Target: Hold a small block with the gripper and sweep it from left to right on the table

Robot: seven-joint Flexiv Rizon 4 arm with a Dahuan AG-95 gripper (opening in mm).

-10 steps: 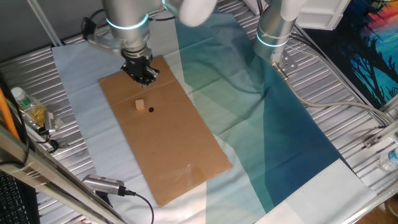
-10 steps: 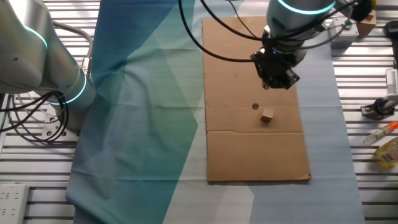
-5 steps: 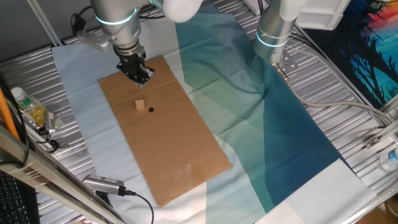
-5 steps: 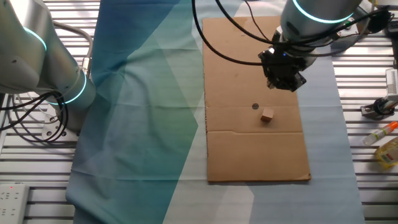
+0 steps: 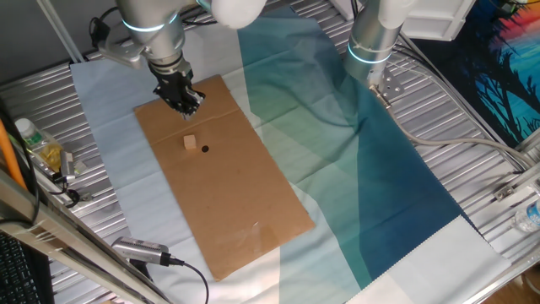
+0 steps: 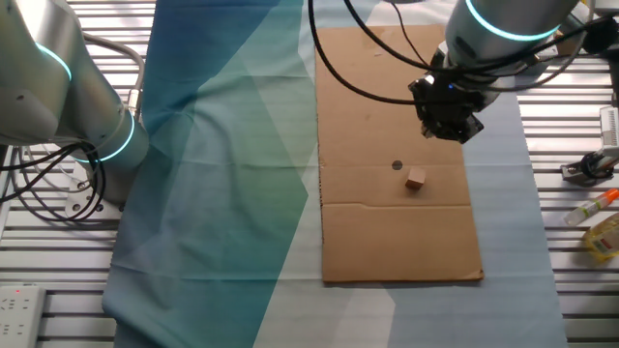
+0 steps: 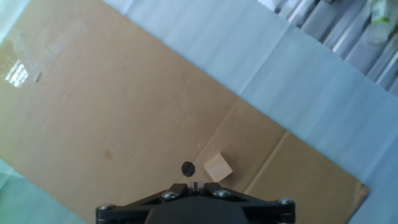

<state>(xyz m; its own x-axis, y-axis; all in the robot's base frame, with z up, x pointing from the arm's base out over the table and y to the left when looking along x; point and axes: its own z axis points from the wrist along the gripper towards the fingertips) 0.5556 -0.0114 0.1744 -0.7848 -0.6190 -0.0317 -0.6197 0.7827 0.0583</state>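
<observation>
While the gripper [image 5: 187, 106] hangs above the far end of the cardboard sheet [image 5: 224, 181], the small block [image 5: 191, 142] sits untouched on the brown surface, just beside a small black dot [image 5: 204, 149] and apart from the arm. From the other fixed camera the gripper [image 6: 450, 127] is up-sheet of the block [image 6: 416, 178], with a crease in the cardboard running just past the cube. The hand camera shows the block [image 7: 217, 168] low in its field, a little to one side of centre, with the dot [image 7: 187, 168] next to it; the black body of the hand is visible there, with the fingers closed.

By my reading, the pickup is the step in hand. Doing it well looks to mean bringing the hand over the cube until it sits centred between the fingers, turning the wrist so the pads meet two flat faces rather than corners, then descending low enough to catch so small a piece without pressing into the cardboard. A second arm [image 5: 371, 38] stands idle on the ribbed tabletop [image 5: 439, 110] beyond the teal cloth [image 5: 371, 169].
</observation>
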